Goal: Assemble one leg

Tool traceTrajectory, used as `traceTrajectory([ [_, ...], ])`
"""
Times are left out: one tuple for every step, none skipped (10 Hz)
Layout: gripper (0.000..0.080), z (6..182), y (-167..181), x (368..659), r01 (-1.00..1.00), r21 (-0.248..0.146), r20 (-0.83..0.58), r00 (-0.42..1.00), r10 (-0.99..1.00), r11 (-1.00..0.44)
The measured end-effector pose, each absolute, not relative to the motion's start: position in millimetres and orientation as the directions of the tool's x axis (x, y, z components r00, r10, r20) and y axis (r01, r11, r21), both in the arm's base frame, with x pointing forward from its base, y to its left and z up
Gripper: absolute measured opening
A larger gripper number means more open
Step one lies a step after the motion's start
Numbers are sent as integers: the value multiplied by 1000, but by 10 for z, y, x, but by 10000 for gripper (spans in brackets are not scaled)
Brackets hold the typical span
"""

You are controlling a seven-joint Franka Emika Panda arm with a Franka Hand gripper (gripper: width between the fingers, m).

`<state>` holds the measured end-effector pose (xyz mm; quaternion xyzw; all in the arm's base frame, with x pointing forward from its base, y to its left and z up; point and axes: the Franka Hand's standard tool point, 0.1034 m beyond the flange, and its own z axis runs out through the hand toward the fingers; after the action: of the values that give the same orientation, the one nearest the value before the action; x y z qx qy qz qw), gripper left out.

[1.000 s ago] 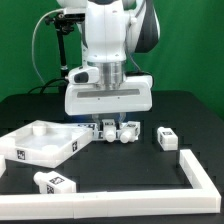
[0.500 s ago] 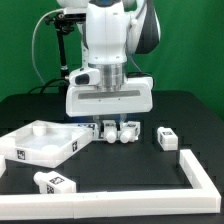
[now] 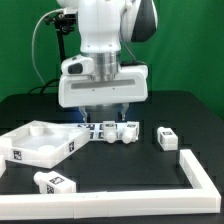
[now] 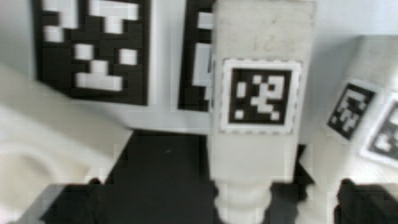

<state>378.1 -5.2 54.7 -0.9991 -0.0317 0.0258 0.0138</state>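
The leg [image 4: 260, 100] is in the middle of the wrist view, a long white block with one black-and-white tag facing the camera and a narrower end close to the lens. It lies mostly on a white tagged sheet, directly under the hand [image 3: 106, 118]. The dark fingers [image 4: 80, 205] are one on each side of the leg, and a strip of desk shows between each finger and the block. So the hand is spread and does not pinch anything.

In the exterior view this leg is part of a small group of white tagged blocks below the hand. A second leg [image 3: 129, 130] lies just beside it, toward the exterior view's right. A third leg [image 3: 166, 139] lies alone further to that side. A fourth leg [image 3: 55, 182] is near the front edge, well apart from the others. The panel [image 3: 40, 143], flat and white with a raised rim, lies at the exterior view's left, near the group. A white rail [image 3: 200, 178] runs along the front and the right of the desk.
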Motion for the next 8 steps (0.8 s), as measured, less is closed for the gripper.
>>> traceTrajectory([
  [648,729,-88,3831,53,-36,-53,997,55,-998],
  [648,811,-163,3889,87,-35,-31,996,88,-996],
  [649,819,-270,3933,192,-35,-19,981,192,-981],
  [649,828,-353,3998,328,-20,18,945,328,-944],
  [649,821,-335,3984,286,-23,13,958,285,-958],
  [649,820,-331,3984,287,-23,13,958,287,-958],
  [649,820,-334,3984,287,-23,13,958,287,-958],
  [649,803,-357,3972,330,-25,11,944,330,-944],
])
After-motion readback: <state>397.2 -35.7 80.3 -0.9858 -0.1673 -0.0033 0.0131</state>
